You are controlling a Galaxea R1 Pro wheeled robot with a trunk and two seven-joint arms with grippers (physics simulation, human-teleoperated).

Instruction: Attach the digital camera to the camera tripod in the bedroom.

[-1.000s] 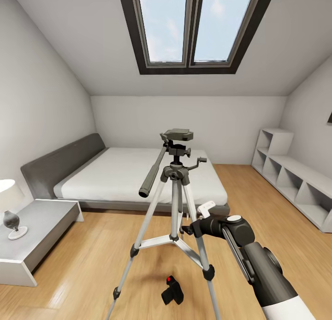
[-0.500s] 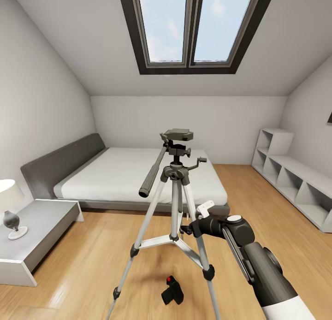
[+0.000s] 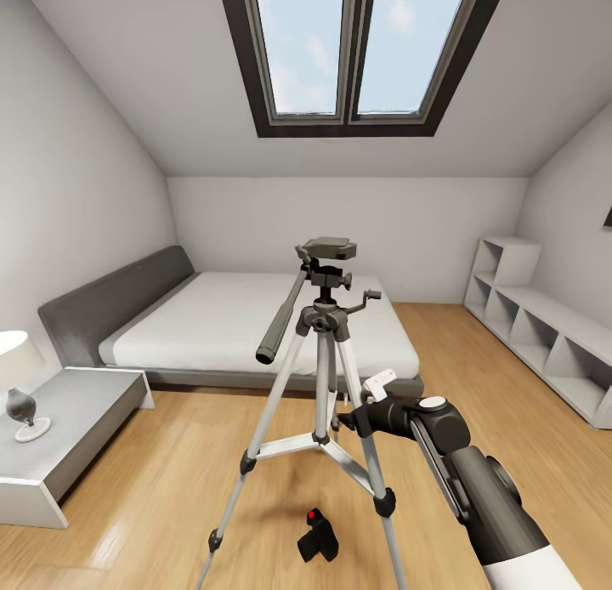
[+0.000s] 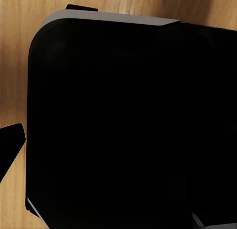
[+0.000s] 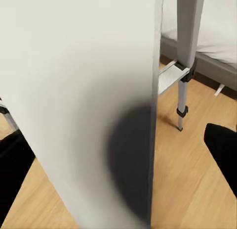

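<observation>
The camera tripod (image 3: 323, 318) stands on the wood floor in front of the bed, its dark grey head plate (image 3: 330, 248) bare and its black pan handle (image 3: 280, 318) slanting down to the left. The digital camera (image 3: 317, 539) lies on the floor between the tripod's legs, red button up. My right gripper (image 3: 347, 420) is open at the tripod's right leg, about halfway down it. In the right wrist view that silver leg (image 5: 89, 90) stands very close between the gripper's (image 5: 118, 160) spread black fingers (image 5: 224, 150). One dark left fingertip (image 4: 11, 140) shows over wood floor.
A grey-framed white bed (image 3: 255, 326) stands behind the tripod. A grey nightstand (image 3: 68, 420) with a lamp (image 3: 17, 377) is at the left, and a white cube shelf (image 3: 544, 335) lines the right wall. A large black body (image 4: 123, 125) covers the floor in the left wrist view.
My right gripper has edged very slightly toward the tripod leg. The tripod and camera have not moved.
</observation>
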